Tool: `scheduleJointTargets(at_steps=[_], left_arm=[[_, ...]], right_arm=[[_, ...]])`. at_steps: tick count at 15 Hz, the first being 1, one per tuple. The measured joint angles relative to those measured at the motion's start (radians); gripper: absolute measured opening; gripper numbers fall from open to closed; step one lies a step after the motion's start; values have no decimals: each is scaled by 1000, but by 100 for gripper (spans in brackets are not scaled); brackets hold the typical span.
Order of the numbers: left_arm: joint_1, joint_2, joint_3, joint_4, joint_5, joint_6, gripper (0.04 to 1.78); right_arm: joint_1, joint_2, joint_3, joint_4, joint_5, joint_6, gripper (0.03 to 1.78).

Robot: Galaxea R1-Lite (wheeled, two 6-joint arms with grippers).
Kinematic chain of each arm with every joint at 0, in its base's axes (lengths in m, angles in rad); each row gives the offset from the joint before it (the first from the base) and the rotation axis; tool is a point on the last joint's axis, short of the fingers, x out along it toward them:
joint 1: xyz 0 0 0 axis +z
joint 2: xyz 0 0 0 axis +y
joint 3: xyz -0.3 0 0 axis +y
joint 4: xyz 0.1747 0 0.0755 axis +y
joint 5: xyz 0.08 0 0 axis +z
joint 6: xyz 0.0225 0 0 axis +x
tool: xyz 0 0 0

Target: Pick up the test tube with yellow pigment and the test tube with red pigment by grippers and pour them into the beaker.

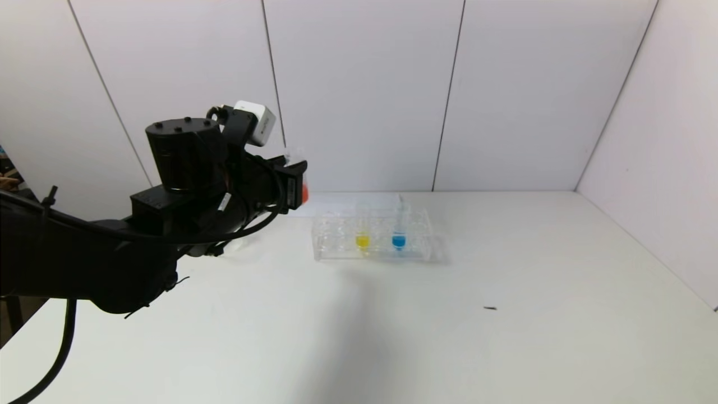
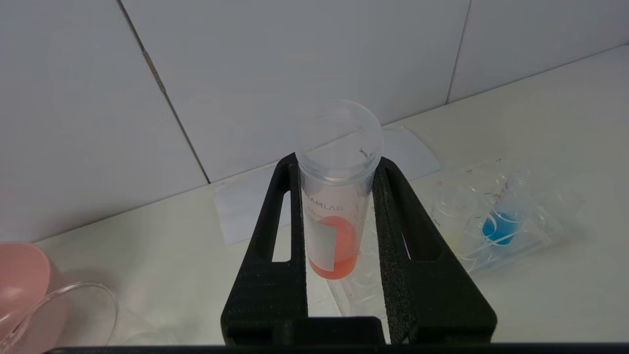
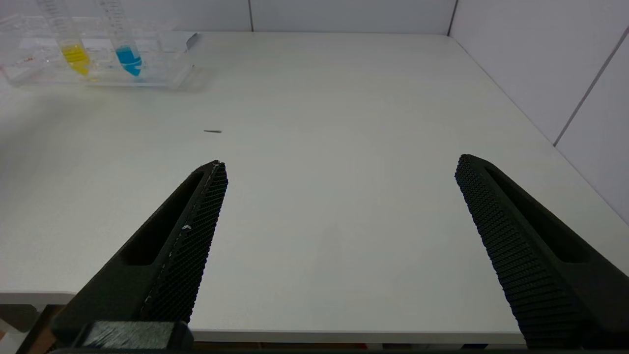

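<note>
The test tube with red pigment (image 2: 333, 216) is being clamped upright between the closed fingers of the left gripper (image 2: 338, 196), raised above the table to the left of the clear tube rack (image 1: 373, 238). The test tube with yellow pigment (image 1: 362, 233) is being kept in that rack, beside a blue-liquid tube (image 1: 399, 227). The beaker (image 2: 64, 314) is being seen near the rack's left, beside a pink bowl (image 2: 22, 280). The right gripper (image 3: 339, 196) is being held wide open and empty, well away from the rack.
</note>
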Motion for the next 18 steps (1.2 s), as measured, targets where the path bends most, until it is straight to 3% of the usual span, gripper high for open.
scheduleJointTargets(at_steps=[10, 18], left_arm=[[106, -85, -46, 152, -8, 11, 44], [230, -91, -81, 197, -43, 7, 44]], right_arm=[[0, 0, 0, 0, 0, 0, 170], [0, 0, 0, 0, 0, 0, 170]])
